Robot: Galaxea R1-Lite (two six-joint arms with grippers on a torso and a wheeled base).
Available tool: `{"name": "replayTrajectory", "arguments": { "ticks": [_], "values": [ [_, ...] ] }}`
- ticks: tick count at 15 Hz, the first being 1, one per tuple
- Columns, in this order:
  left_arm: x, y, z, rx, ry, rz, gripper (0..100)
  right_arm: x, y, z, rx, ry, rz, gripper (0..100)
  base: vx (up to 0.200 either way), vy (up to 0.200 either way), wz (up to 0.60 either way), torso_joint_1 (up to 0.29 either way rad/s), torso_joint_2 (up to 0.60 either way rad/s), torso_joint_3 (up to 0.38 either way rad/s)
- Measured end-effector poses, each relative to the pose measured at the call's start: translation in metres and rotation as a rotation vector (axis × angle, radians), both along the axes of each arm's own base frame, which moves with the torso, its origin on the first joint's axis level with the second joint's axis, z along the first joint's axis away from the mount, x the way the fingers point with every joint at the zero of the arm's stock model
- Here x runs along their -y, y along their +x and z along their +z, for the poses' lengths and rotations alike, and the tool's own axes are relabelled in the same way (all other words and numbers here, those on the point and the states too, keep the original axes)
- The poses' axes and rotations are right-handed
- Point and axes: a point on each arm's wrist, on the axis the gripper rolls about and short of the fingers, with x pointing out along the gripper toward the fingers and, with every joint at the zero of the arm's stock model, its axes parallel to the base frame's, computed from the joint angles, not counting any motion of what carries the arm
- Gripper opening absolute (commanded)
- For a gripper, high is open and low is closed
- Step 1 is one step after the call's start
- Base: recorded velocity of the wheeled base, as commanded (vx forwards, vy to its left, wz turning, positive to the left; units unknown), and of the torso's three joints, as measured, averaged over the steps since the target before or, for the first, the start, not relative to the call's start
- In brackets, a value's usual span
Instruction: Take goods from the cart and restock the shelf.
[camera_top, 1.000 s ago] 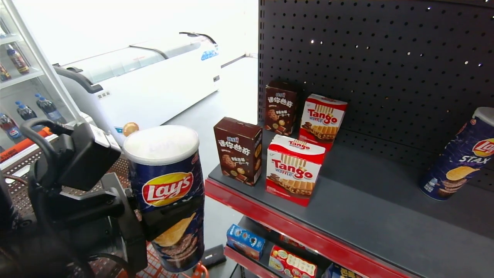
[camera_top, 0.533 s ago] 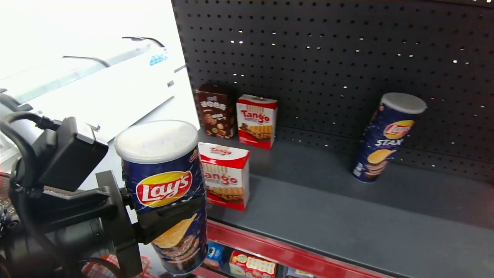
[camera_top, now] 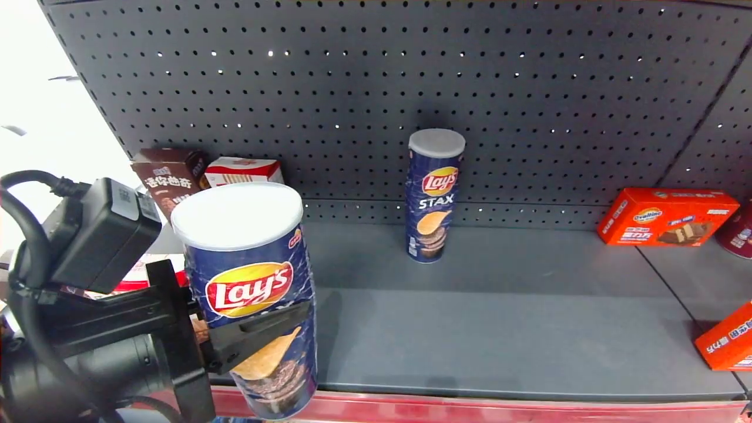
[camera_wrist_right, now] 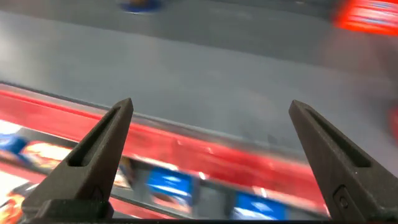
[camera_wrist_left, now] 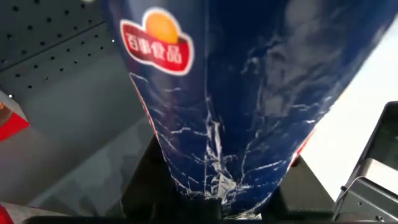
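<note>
My left gripper (camera_top: 235, 338) is shut on a blue chips can (camera_top: 249, 294) with a white lid, held upright at the lower left, in front of the red front edge of the grey shelf (camera_top: 499, 329). In the left wrist view the same blue chips can (camera_wrist_left: 249, 93) sits between the dark fingers (camera_wrist_left: 149, 186). A second, matching chips can (camera_top: 433, 197) stands upright on the shelf against the pegboard. My right gripper (camera_wrist_right: 214, 155) is open, hanging over the shelf's red front edge (camera_wrist_right: 205, 146) with nothing between its fingers.
A brown box (camera_top: 170, 176) and red-and-white wafer boxes (camera_top: 244, 170) stand at the shelf's left end. One orange box lies at the back right, one more at the front right (camera_top: 725, 338). Bare shelf lies between the standing can and the orange boxes.
The head view has swung to the right, so the shelf goods slid leftward in the picture and the orange boxes came into sight. The left gripper kept hold of the can and moved it sideways.
</note>
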Motion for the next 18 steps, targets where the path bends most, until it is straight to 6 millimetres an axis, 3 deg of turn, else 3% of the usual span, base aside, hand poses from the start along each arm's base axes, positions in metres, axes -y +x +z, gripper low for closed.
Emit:
{"name": "replayTrajectory", "arguments": {
  "ticks": [9, 18],
  "values": [
    [-0.001, 0.0, -0.001, -0.016, -0.012, 0.007, 0, 0.0, 0.0, 0.0, 0.001, 0.0, -0.001, 100, 0.0, 0.0, -0.07, 0.0, 0.0, 0.0],
    [0.004, -0.001, 0.014, 0.05, -0.068, -0.052, 0, 0.0, 0.0, 0.003, -0.001, -0.02, 0.02, 100, 0.0, 0.0, 0.0, 0.0, 0.0, 0.0]
  ]
}}
